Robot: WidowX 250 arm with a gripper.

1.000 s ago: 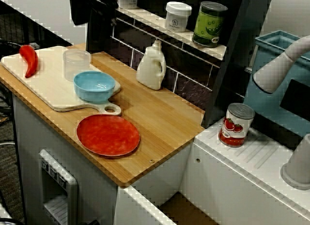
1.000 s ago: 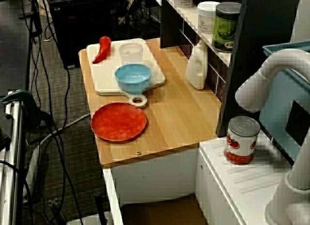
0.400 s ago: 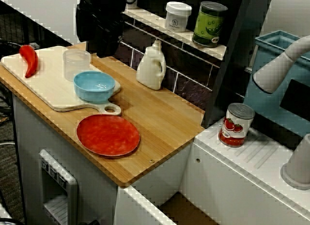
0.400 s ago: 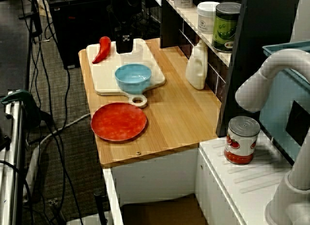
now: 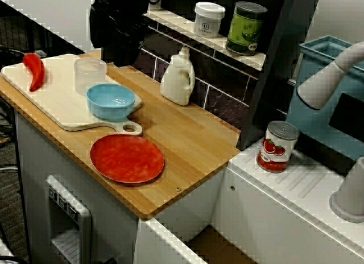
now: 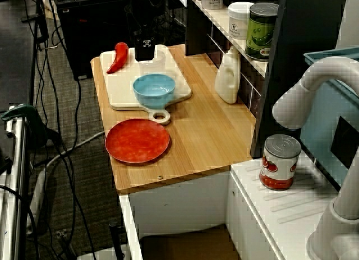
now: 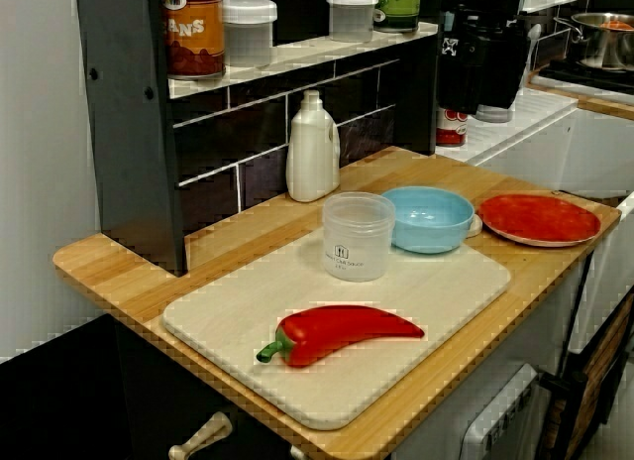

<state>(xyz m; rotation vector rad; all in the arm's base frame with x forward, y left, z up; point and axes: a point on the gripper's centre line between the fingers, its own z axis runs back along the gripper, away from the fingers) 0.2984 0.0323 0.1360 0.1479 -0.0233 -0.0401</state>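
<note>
My black gripper (image 5: 120, 53) hangs at the back left of the wooden counter, just behind a clear plastic cup (image 5: 90, 75) that stands on a pale cutting board (image 5: 51, 102). In the view from above the gripper (image 6: 144, 54) covers part of the cup. From the counter's end the gripper (image 7: 482, 103) shows as a dark shape at the upper right, and the cup (image 7: 358, 236) stands free. Its fingers are lost against the dark background. A blue bowl (image 5: 111, 100) sits beside the cup, and a red pepper (image 5: 34, 70) lies at the board's left end.
A red plate (image 5: 127, 158) lies near the counter's front edge. A white bottle (image 5: 178, 77) stands against the tiled back wall, with jars and a green can (image 5: 245, 28) on the shelf above. A tomato can (image 5: 277, 146) stands on the white unit at right, near the white arm (image 5: 330, 76).
The gripper has come down into view over the back of the cutting board and now hides part of the cup in the view from above. Since 0.4 s ago it has hardly moved.
</note>
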